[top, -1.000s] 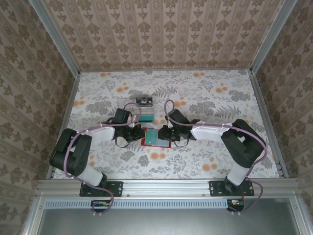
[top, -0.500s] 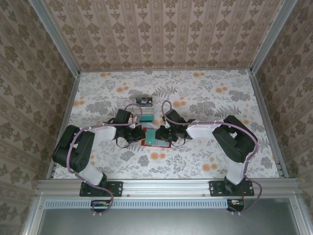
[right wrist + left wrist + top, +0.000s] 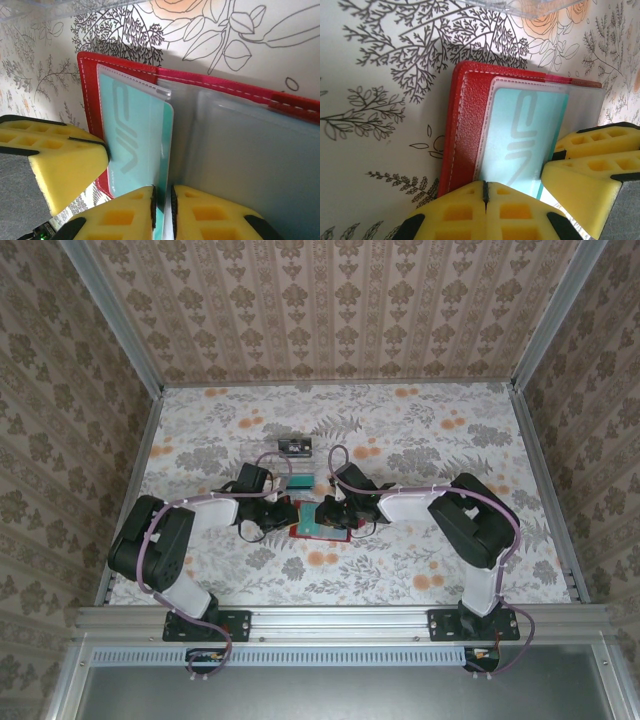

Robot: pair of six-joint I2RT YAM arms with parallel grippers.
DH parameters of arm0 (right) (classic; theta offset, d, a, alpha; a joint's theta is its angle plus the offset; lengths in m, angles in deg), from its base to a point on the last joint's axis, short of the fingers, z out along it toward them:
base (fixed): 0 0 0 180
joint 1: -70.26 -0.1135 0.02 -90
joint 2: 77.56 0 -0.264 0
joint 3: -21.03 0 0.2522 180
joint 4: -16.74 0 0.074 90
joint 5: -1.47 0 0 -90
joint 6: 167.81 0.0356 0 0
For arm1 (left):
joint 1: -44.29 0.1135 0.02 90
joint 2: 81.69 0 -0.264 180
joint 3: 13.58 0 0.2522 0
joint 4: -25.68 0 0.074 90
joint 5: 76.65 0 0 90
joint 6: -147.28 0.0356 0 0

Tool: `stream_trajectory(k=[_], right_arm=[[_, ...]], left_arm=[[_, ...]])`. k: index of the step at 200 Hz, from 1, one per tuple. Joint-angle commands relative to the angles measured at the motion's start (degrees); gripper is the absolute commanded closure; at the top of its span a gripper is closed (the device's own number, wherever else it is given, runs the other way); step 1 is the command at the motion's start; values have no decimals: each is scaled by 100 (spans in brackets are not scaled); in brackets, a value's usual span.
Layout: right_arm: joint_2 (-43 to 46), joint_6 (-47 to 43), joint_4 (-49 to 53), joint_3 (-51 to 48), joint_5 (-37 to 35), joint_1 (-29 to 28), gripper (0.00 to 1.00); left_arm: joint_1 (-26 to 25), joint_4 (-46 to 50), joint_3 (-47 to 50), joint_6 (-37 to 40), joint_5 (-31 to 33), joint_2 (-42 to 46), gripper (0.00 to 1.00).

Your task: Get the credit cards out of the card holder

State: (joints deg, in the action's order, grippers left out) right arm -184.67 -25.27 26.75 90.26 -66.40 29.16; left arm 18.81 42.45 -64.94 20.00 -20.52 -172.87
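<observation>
- Red wallet: lies open and flat at the middle of the flowered table, between both grippers.
- Teal card: sits in the wallet's clear pocket.
- Left gripper: fingers pressed together, tips at the wallet's red edge.
- Right gripper: nearly closed, pinching the teal card's edge.
- Black card: lies farther back, well apart.

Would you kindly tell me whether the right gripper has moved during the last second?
Yes. The right gripper has slid left across the red card holder, ending closer to the left gripper.
</observation>
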Motion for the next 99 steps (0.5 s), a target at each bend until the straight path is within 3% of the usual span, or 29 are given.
stream_trajectory(k=[1,24,99], right_arm=[[-58,68,-87,89,86,-29,87],[23,40,-24,40,16,-11,100],[411,-2,25,-368,-56,179,100]], left_arm=[[-32,128,78,-32,58,-105,100],[-29,256,70,-57,175,-96,100],[82,455,200,-166,438,-100,100]])
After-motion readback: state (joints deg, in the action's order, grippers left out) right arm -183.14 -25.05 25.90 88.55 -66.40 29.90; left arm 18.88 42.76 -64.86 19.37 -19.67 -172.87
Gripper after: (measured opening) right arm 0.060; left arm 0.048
